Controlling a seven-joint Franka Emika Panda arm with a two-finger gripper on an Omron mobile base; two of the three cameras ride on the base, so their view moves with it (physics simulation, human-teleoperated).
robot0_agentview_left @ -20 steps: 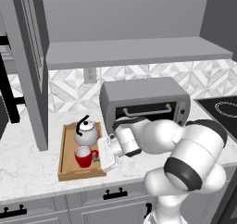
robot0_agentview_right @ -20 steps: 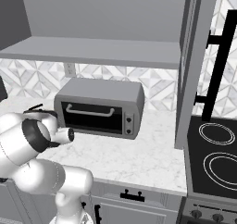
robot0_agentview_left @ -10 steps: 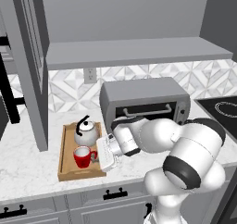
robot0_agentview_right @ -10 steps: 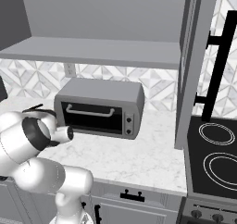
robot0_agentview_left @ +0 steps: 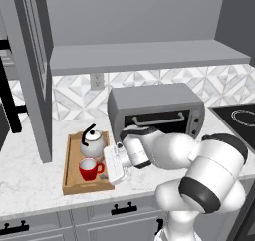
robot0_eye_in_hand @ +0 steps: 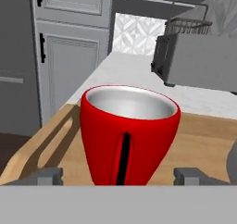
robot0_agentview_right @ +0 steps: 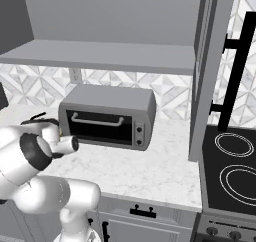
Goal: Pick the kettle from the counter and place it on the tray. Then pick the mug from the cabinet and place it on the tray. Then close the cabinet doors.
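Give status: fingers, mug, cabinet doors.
Fingers open, either side of mug. Mug upright on tray beside kettle. Cabinet doors open; nothing blocking.

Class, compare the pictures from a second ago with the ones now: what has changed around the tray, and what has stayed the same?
The pincer has opened and let go of the mug, which stands upright on the tray. The arm has hardly moved. The kettle, toaster oven and open cabinet doors stayed as they were.
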